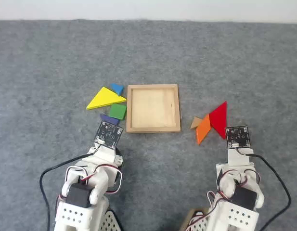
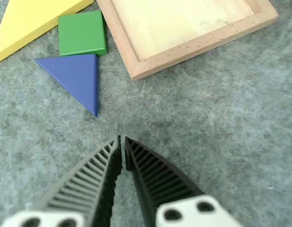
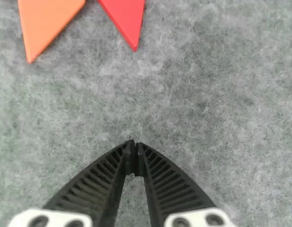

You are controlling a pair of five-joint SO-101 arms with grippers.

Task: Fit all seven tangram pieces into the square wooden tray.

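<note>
The square wooden tray [image 1: 129, 107] lies mid-table with nothing in it; its corner [image 2: 146, 66] is close ahead of my left gripper. Left of the tray lie a yellow triangle [image 1: 105, 98], a small blue piece [image 1: 117, 88], a green square [image 1: 118, 111] and a dark blue triangle [image 1: 109, 118]. The green square [image 2: 82, 32] and dark blue triangle [image 2: 77, 78] sit just ahead of my left gripper [image 2: 122, 140], which is shut and holds nothing. Right of the tray lie a red triangle [image 1: 219, 118], an orange piece [image 1: 203, 128] and a brown piece [image 1: 196, 122]. My right gripper [image 3: 134, 144] is shut, short of the red tip [image 3: 127, 19] and orange tip [image 3: 44, 23].
Grey felt covers the whole table [image 1: 153, 53]. Both arm bases stand at the near edge, with cables looping beside them. Open room lies behind the tray and between the two arms.
</note>
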